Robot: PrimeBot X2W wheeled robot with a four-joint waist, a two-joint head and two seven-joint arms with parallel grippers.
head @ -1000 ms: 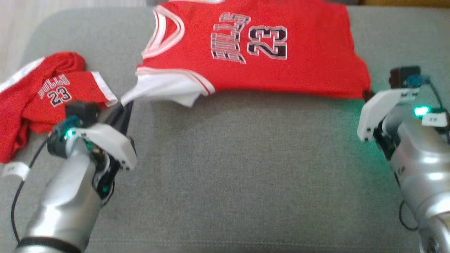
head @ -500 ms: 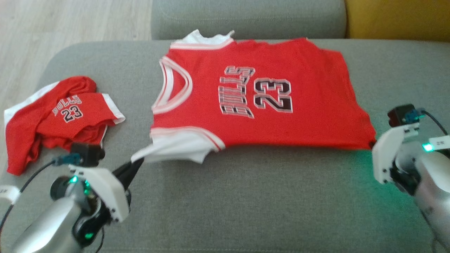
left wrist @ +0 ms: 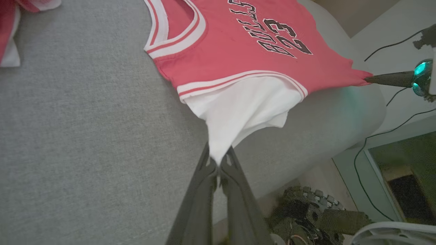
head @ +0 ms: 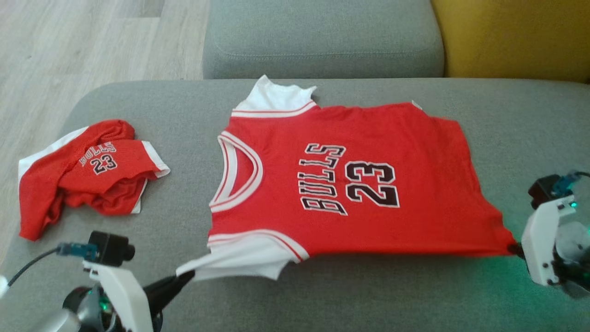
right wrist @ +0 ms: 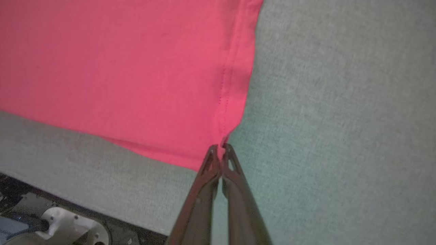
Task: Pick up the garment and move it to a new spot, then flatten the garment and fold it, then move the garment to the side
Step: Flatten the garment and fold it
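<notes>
My left end effector [head: 186, 278] is pinched tight on the white sleeve corner of the red jersey [head: 350, 184]. My two dark fingers [left wrist: 201, 197] are pressed together, and the white cloth is caught between their tips. My right end effector [head: 514, 249] is pinched tight too. It holds the corner of the jersey's hem that is near me. In my right wrist view, that red corner sits right between my fingertips.

The jersey lies on the grey sofa seat [head: 322, 295], front side up. Its neck hole points to my left and its hem to my right. It says BULLS and 23 in black letters with white edges. Most of it lies flat. The edge near me is pulled into a straight line between my two end effectors. The white sleeve I hold looks lifted a bit off the seat and comes to a point at my fingertips. The other white sleeve sticks out at the far side.

A smaller red garment [head: 87, 175] sits crumpled on the seat, well off to my left. Behind the seat are a grey back cushion [head: 322, 37] and a yellow cushion [head: 507, 37].
</notes>
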